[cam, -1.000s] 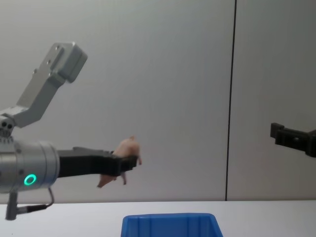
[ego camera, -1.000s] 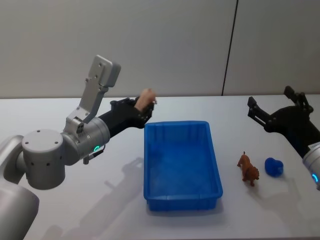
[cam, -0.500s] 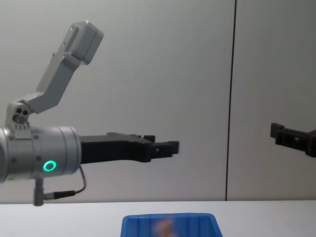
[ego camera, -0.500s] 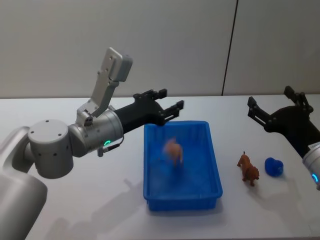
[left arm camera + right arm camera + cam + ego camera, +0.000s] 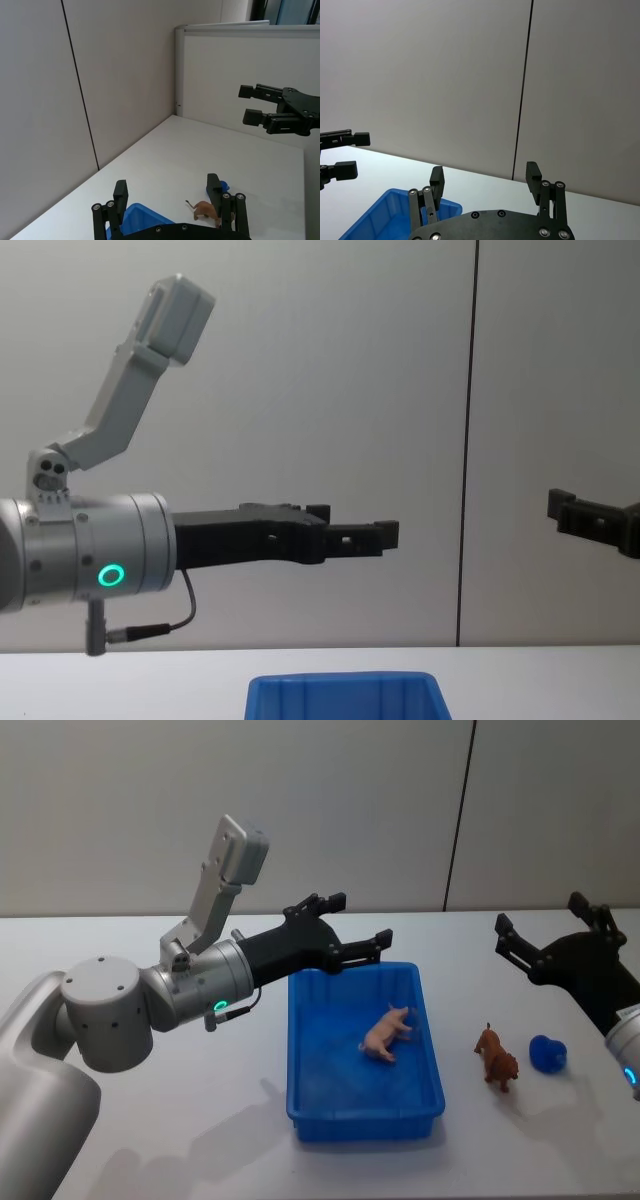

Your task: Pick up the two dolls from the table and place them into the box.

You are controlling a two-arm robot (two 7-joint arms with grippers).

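Pig (image 5: pixel 388 1032) has dropped from the left jaws and now lies on its side inside the box (image 5: pixel 365 1126). Left jaws released, empty, above the box's far rim. Dog (image 5: pixel 496 1058) stands on the counter (image 5: pixel 560 1140) just right of the box, so one doll is left to place. Right jaws released, idle, well right of the box.

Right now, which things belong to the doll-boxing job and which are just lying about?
Job: pink pig doll, in the blue box; brown dog doll, on the table right of it; left gripper, open over the box's far end.
Lying about: small blue object beside the dog; right gripper, parked open.
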